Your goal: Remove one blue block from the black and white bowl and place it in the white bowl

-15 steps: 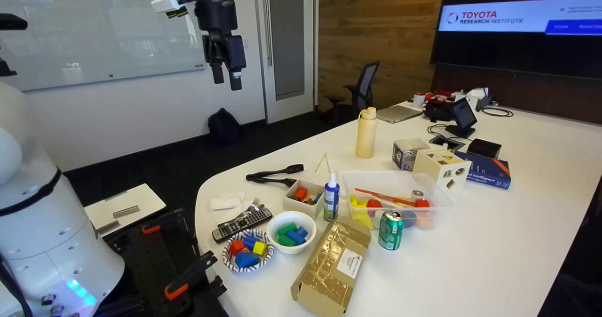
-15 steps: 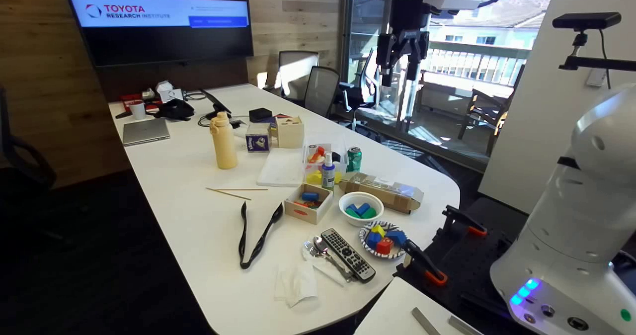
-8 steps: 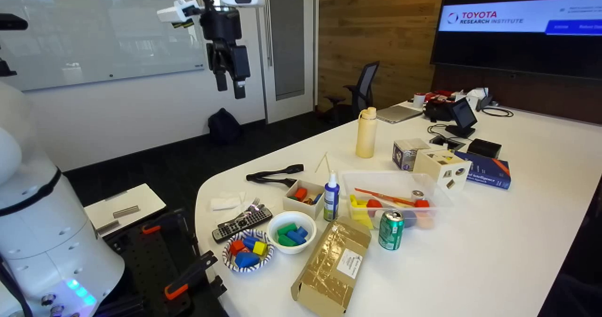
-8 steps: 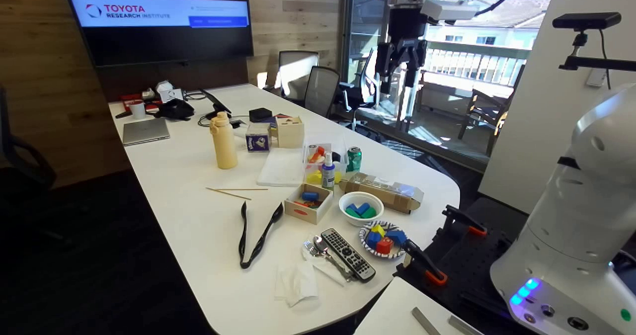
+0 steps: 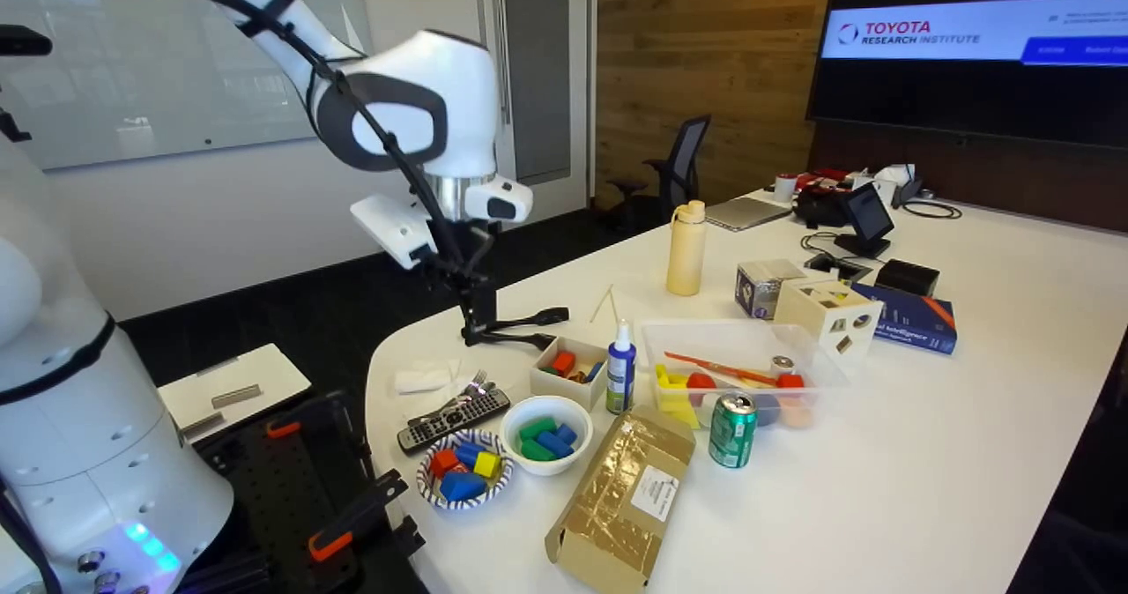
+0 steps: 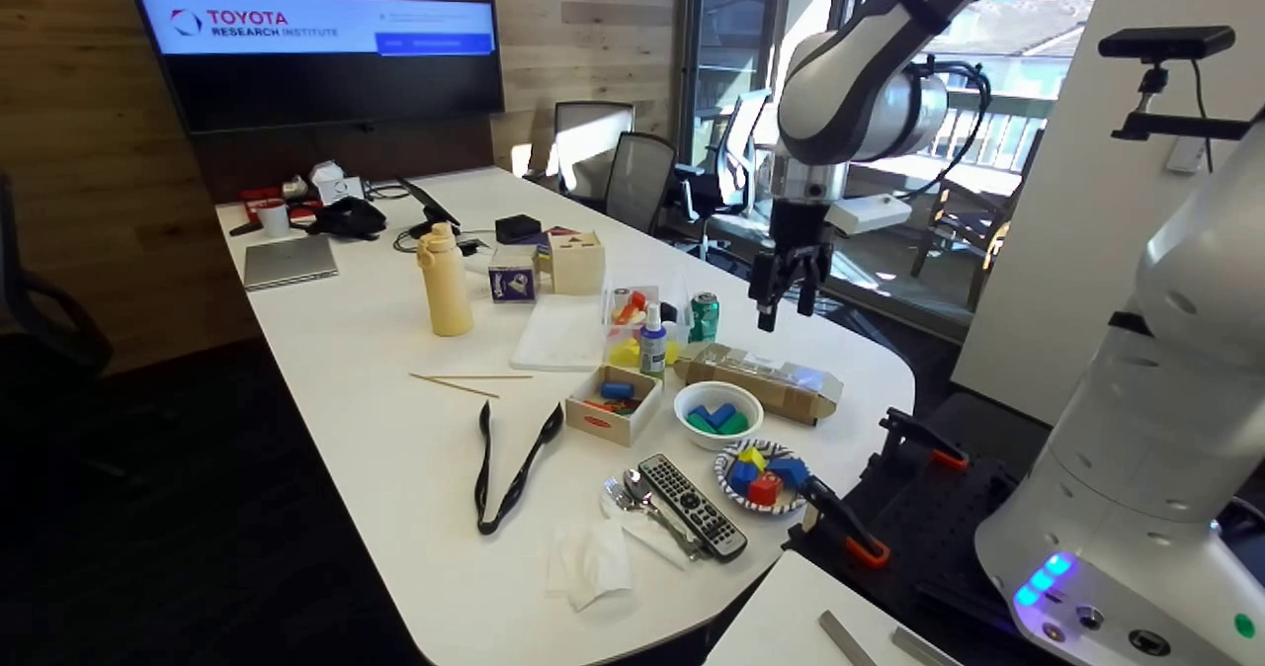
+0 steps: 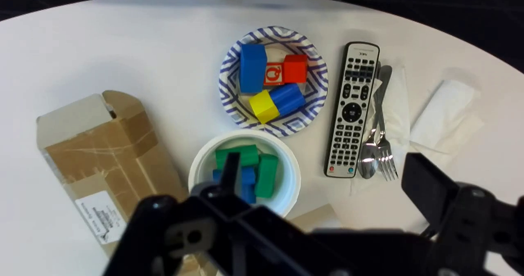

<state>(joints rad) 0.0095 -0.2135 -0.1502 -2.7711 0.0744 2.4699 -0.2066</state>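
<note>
A blue block [image 7: 253, 68] and a second blue block [image 7: 289, 99] lie in the round, dark-blue-and-white patterned paper bowl [image 7: 226, 81] near the curved edge of the white counter [image 7: 163, 42]; the round plain white bowl [image 7: 292, 184] sits just inward. A black two-fingered claw [image 6: 788, 312] (jaws wide apart) hangs above.

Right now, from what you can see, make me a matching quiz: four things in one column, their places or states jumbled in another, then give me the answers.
Column one:
1. yellow block
2. gripper
3. remote
4. two green blocks

Column two:
A. beside the fork and spoon
B. in the white bowl
C. open, holding nothing
D. in the patterned bowl

Right pairs: 1-D, 2-C, 3-A, 4-B.
</note>
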